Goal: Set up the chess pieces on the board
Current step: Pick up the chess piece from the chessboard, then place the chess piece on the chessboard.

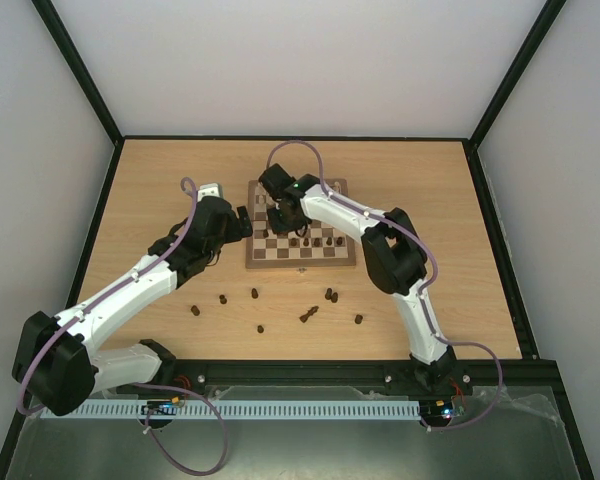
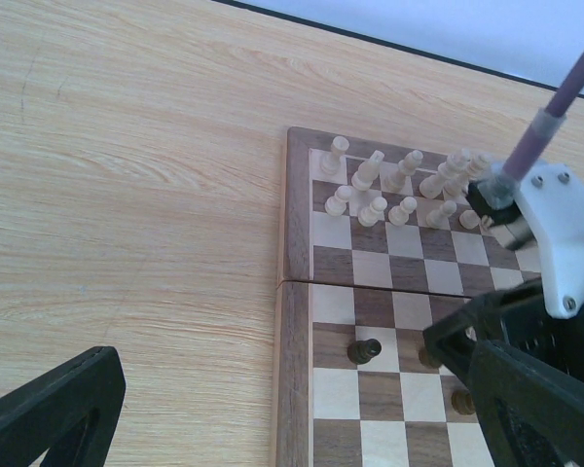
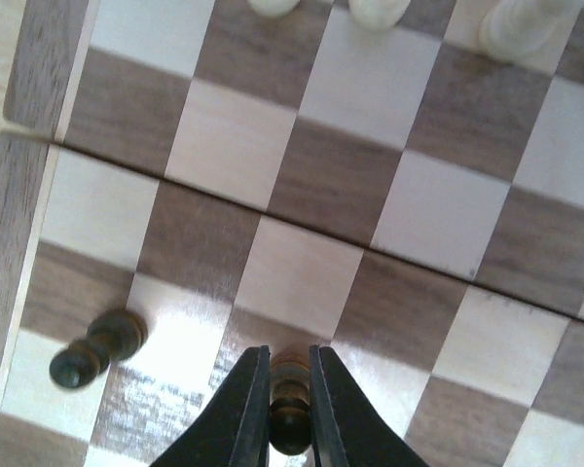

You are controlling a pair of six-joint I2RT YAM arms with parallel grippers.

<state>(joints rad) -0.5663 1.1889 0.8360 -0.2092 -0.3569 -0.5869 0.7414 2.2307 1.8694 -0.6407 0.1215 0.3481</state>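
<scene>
Lying on the tabletop (image 1: 160, 180), the board (image 1: 302, 262) has both arms reaching to it. The right arm (image 1: 420, 300) bends at its elbow and stretches leftward over the squares, the right claw (image 3: 289, 358) clamped on a dark pawn (image 3: 290, 413) near the board's left side. The left claw (image 1: 242, 222) hangs spread wide at the board's left edge. Other dark chess pieces (image 1: 255, 293) dot the near tabletop.

No text, label, brand, number or sign can be read in any view. Chessboard (image 2: 297, 233) border: bare wood grain, no coordinate marks legible.
</scene>
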